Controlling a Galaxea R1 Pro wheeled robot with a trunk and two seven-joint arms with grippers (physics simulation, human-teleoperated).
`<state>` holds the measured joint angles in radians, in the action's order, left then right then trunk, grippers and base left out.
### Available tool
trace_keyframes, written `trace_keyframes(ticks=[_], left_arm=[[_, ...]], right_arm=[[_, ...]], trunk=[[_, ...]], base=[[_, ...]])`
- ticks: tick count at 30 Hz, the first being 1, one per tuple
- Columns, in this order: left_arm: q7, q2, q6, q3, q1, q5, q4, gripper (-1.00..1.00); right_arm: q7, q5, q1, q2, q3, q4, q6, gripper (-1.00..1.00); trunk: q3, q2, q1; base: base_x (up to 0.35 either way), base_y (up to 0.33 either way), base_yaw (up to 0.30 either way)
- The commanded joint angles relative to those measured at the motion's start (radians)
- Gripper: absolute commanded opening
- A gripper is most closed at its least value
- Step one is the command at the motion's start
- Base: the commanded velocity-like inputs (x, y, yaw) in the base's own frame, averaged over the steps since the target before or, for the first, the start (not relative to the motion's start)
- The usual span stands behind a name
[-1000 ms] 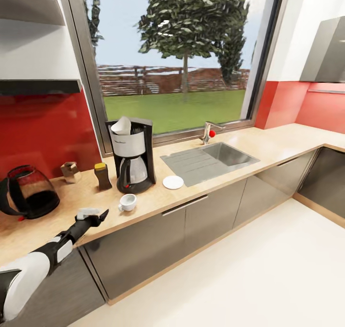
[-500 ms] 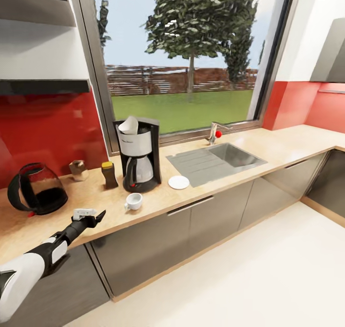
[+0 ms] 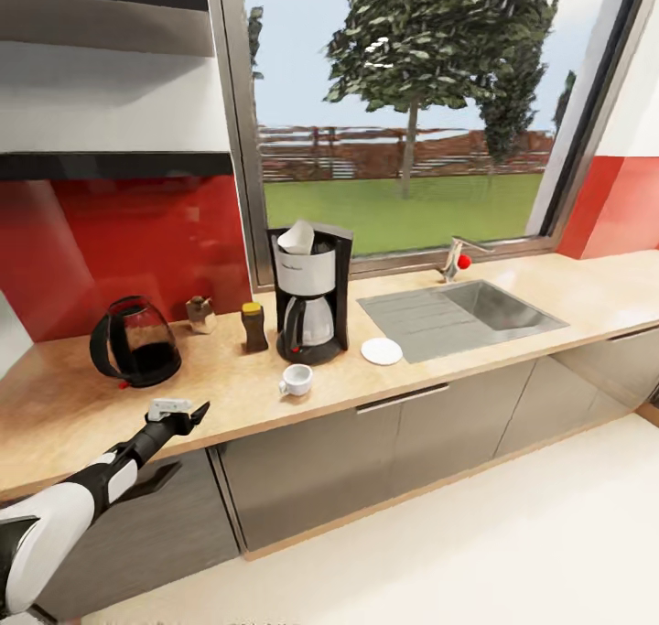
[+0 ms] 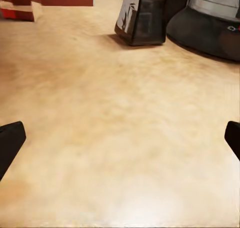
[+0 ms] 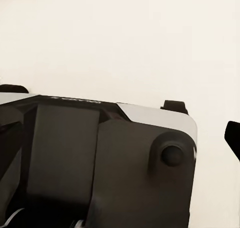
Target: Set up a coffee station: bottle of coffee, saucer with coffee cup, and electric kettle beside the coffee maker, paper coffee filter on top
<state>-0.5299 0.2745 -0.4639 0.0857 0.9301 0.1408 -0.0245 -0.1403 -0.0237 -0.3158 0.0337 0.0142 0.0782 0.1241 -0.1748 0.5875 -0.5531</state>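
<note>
1 empty left hand [image 3: 188, 412], fingers spread wide, hovers at table [image 3: 73, 405] front edge; sweeping toward coffee cup [image 3: 295, 380] risks toppling it.

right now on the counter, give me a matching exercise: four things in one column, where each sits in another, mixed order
Things:
1. electric kettle
2. coffee cup
3. saucer
4. paper coffee filter

Places:
a. on top of the coffee maker
b. bare counter in front of the coffee maker
c. far along the counter, toward the robot's left
d. between coffee maker and sink

Pairs: 1-c, 2-b, 3-d, 4-a
</note>
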Motion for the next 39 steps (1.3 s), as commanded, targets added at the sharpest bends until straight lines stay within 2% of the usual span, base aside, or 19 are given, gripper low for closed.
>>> trace_keyframes(ticks=[1,20,23,26,28,31,34,37,39], left_arm=[[-0.010,0.000,0.002,0.008,0.001,0.005,0.002,1.00],[-0.009,-0.011,0.002,0.016,0.001,0.005,0.000,1.00],[-0.014,0.003,0.003,0.027,0.002,0.005,-0.010,1.00],[-0.016,0.046,0.006,0.030,0.002,0.004,-0.033,1.00],[-0.016,0.063,0.023,0.030,0.002,0.003,-0.053,1.00],[-0.012,0.087,0.072,0.030,0.001,-0.001,-0.139,1.00],[-0.011,0.090,0.095,0.029,0.003,-0.003,-0.192,1.00],[-0.012,0.090,0.193,0.024,0.004,-0.006,-0.278,1.00],[-0.013,0.089,0.215,0.021,0.003,-0.008,-0.301,1.00]], right_arm=[[-0.002,-0.002,-0.002,0.000,0.001,0.005,0.008,1.00],[-0.001,-0.001,-0.002,0.000,0.000,0.005,0.008,1.00],[-0.001,-0.001,-0.002,0.000,0.000,0.005,0.008,1.00],[-0.001,-0.001,-0.002,0.000,0.000,0.005,0.008,1.00],[-0.001,-0.001,-0.002,0.000,0.001,0.005,0.008,1.00],[-0.001,-0.001,-0.002,0.000,0.002,0.005,0.008,1.00],[-0.001,-0.001,-0.002,0.000,0.003,0.005,0.008,1.00],[-0.001,-0.001,-0.002,0.000,0.003,0.005,0.008,1.00],[-0.001,-0.001,-0.003,0.000,0.003,0.005,0.008,1.00]], trunk=[[-0.002,0.002,0.000],[-0.003,0.002,0.000],[-0.005,0.002,0.000],[-0.007,0.002,0.000],[-0.007,0.002,0.000],[-0.008,0.002,0.000],[-0.008,0.002,0.000],[-0.008,0.002,0.000],[-0.008,0.002,0.000]], base=[[0.000,0.000,0.294],[0.013,0.000,0.293],[0.001,0.000,0.287],[0.000,0.000,0.240],[0.000,0.000,0.108],[0.000,0.000,0.024],[0.000,0.000,0.005],[0.000,0.000,0.001],[0.000,0.000,0.000]])
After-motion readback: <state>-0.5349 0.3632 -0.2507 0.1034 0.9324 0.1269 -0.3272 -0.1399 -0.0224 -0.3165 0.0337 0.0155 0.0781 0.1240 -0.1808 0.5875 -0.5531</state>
